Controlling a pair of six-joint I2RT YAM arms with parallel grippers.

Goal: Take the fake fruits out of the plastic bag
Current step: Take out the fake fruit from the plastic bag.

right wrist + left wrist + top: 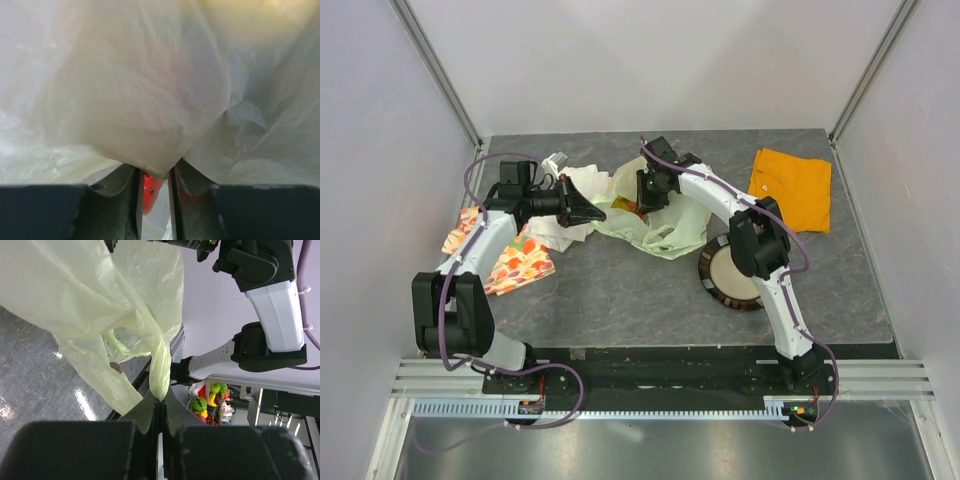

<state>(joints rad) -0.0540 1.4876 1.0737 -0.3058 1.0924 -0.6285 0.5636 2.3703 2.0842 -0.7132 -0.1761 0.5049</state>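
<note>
The pale green plastic bag (665, 228) lies crumpled mid-table. My left gripper (598, 213) is shut on a twisted strand of the bag (161, 375) and holds it up off the table. My right gripper (646, 193) reaches down into the bag's mouth. In the right wrist view, bag film (150, 100) drapes over the fingertips. A glossy red fake fruit piece (149, 192) sits between the right gripper's (154, 172) narrowly spaced jaws, against the left finger. A dark reddish piece (626, 209) shows through the bag beside the gripper. A yellow-orange fruit shows in the bag's mouth, just left of the right gripper.
An orange cloth (790, 187) lies at the back right. A fruit-print cloth (515, 262) and a white cloth (560, 232) sit under the left arm. A round brown-rimmed dish (730, 278) rests by the right arm. Colourful fruit shapes (210, 401) show far beyond the table.
</note>
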